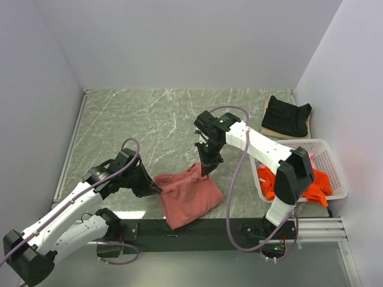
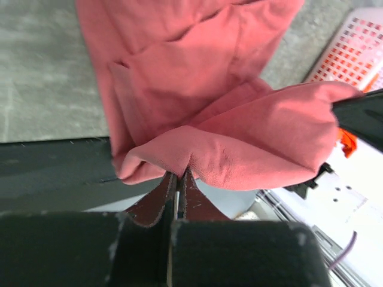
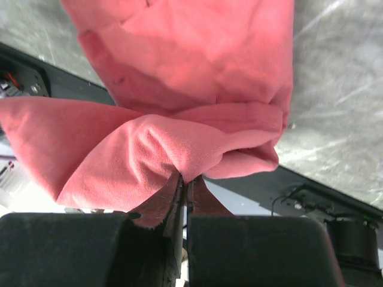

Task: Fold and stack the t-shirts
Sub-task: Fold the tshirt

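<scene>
Seeing the white basket (image 1: 338, 179) at the right edge of the table (image 1: 149, 119), with the orange shirt (image 1: 302, 186) bunched inside it. My right arm's elbow sits in front of the basket and covers part of both. The black shirt (image 1: 287, 115) lies in the far right corner on a tan board (image 1: 267, 124), well apart from the grippers. The red shirt (image 1: 190, 197) is at the near middle of the table. Its lower end is draped over the black rail (image 1: 197, 229) along the near edge.

Left arm comes in low from the near left. The left gripper (image 1: 157, 190) is pinched on the red shirt's left edge. Right arm rises from its base, elbow over the basket, forearm running back toward the middle. The right gripper (image 1: 207, 169) points down, clamped on the shirt's far corner, and the cloth hangs from it. Both wrist views show the fingers pressed together with a fold of red cloth between them.

Shirt's too crumpled for me to pick out sleeves or collar. There's a pink patch (image 1: 310, 154) at the basket's far side; can't tell what it is. Left wrist view catches only a corner of the basket.
</scene>
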{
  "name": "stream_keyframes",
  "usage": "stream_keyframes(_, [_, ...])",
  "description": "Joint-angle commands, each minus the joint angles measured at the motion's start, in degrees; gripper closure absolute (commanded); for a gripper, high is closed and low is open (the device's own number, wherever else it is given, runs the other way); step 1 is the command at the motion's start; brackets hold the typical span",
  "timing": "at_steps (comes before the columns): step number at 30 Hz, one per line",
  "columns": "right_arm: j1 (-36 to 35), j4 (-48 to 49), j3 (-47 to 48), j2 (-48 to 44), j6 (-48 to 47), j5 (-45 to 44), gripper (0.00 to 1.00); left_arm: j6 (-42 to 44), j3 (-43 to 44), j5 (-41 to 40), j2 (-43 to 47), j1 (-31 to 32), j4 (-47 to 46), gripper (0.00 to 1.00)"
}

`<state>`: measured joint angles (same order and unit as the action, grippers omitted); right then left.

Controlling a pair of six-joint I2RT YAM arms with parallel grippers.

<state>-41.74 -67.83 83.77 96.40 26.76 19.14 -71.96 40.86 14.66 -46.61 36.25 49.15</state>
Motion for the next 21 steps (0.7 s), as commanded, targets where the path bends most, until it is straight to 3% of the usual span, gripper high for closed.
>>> stream_keyframes(1, [1.13, 2.44, 3.86, 1.77, -2.15, -0.50, 1.00, 4.19, -1.31, 0.55, -0.94, -1.62, -2.56, 1.00])
stream_keyframes(21, [3.59, 3.15, 15.10, 15.74, -4.61, 0.82, 1.00, 12.19, -3.95, 4.07, -10.60, -11.55, -11.18, 1.00])
